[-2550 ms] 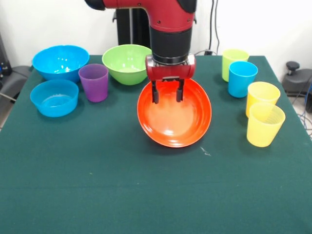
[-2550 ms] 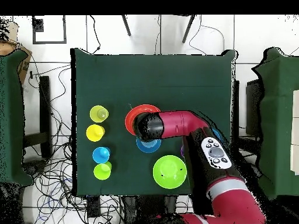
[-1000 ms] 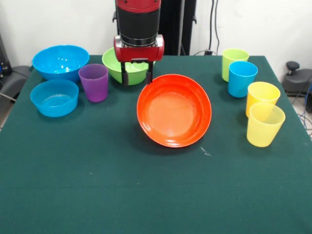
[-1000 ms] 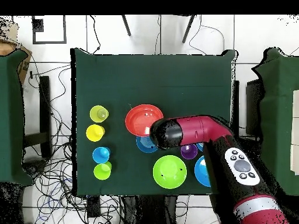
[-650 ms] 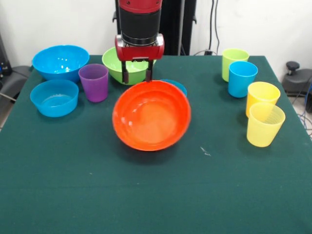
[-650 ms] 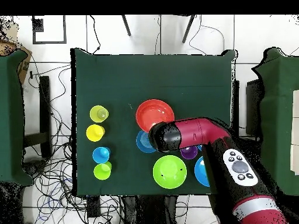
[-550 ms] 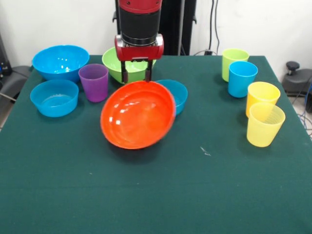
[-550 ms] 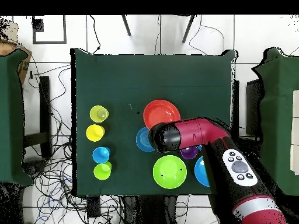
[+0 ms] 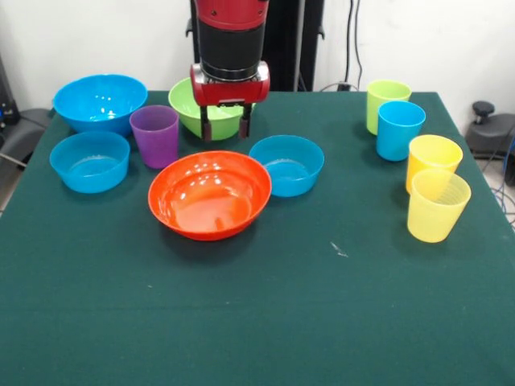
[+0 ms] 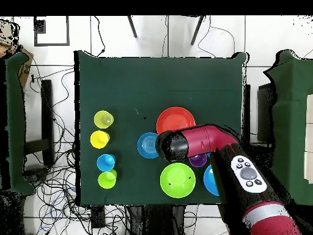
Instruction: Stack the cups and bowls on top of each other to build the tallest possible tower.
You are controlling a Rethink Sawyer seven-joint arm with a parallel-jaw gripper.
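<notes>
The wide orange bowl (image 9: 209,195) (image 10: 176,119) sits upright on the green table, beside a small blue bowl (image 9: 287,165) (image 10: 148,145). My gripper (image 9: 224,129) hangs open and empty just behind the orange bowl, in front of the lime green bowl (image 9: 208,103) (image 10: 177,180). The purple cup (image 9: 154,135) (image 10: 197,160) stands to its left. Another small blue bowl (image 9: 89,161) and the large blue bowl (image 9: 100,100) are at the far left. The lime green cup (image 9: 386,100), blue cup (image 9: 400,129) and two yellow cups (image 9: 433,161) (image 9: 437,207) line the right side. No tower shows; nothing is stacked.
In the overhead view my red arm (image 10: 205,141) covers the gripper and part of a blue bowl (image 10: 209,180). Cables lie on the floor around the table (image 10: 159,79). A dark chair (image 9: 491,129) stands beyond the table's right edge.
The orange bowl, tilted against the small blue bowl, tipped off it to the left and settled upright on the table, uncovering the blue bowl. My gripper had drawn back from it.
</notes>
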